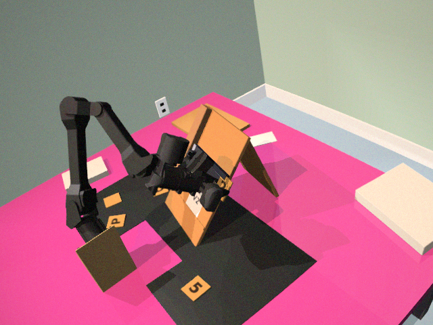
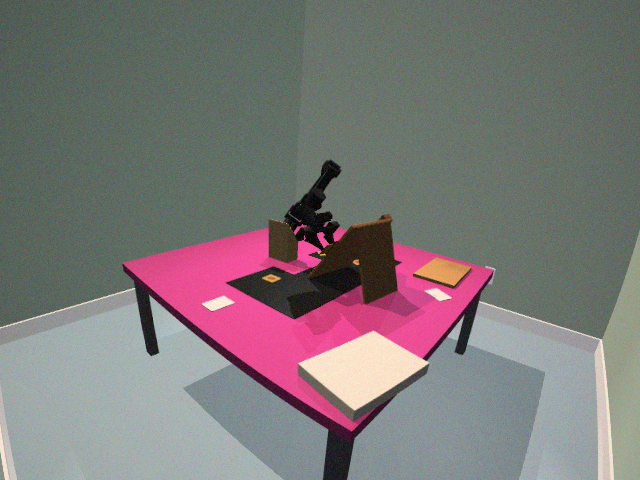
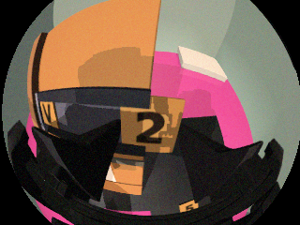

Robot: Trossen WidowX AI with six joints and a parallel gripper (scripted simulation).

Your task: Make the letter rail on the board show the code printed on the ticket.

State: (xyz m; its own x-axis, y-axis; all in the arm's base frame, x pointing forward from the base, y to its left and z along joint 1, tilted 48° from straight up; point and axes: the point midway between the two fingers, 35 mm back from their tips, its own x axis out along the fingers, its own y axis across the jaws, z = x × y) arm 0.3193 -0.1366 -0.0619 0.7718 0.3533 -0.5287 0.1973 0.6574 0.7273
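Pincer (image 1: pixel 218 181) (image 2: pixel 325 249) (image 3: pixel 150 127) is clamped on the 2 tile (image 1: pixel 224 183) (image 3: pixel 152 124), its digit upright in the wrist view. Tile is held at the right-hand end of the rail (image 3: pixel 94 97); whether its edge has entered the channel cannot be told. V tile (image 3: pixel 49 114) is seen inside the rail, toward the other end. Ticket (image 1: pixel 193 204) is mounted lower on the sloping board (image 1: pixel 223 139) (image 2: pixel 379 258) (image 3: pixel 103 42); its print is partly hidden by the arm.

5 tile (image 1: pixel 195 288) (image 2: pixel 271 277) (image 3: pixel 188 206) and P tile (image 1: pixel 116 221) are laid on the dark mat (image 1: pixel 283 252) (image 2: pixel 258 285), inward of the bench edges. Cream slab (image 1: pixel 391 202) (image 2: pixel 361 369) (image 3: pixel 202 63) is placed at the bench corner nearest the exterior camera. Flat orange panel (image 1: pixel 185 120) (image 2: pixel 442 271) is noted near the far corner in the top view.
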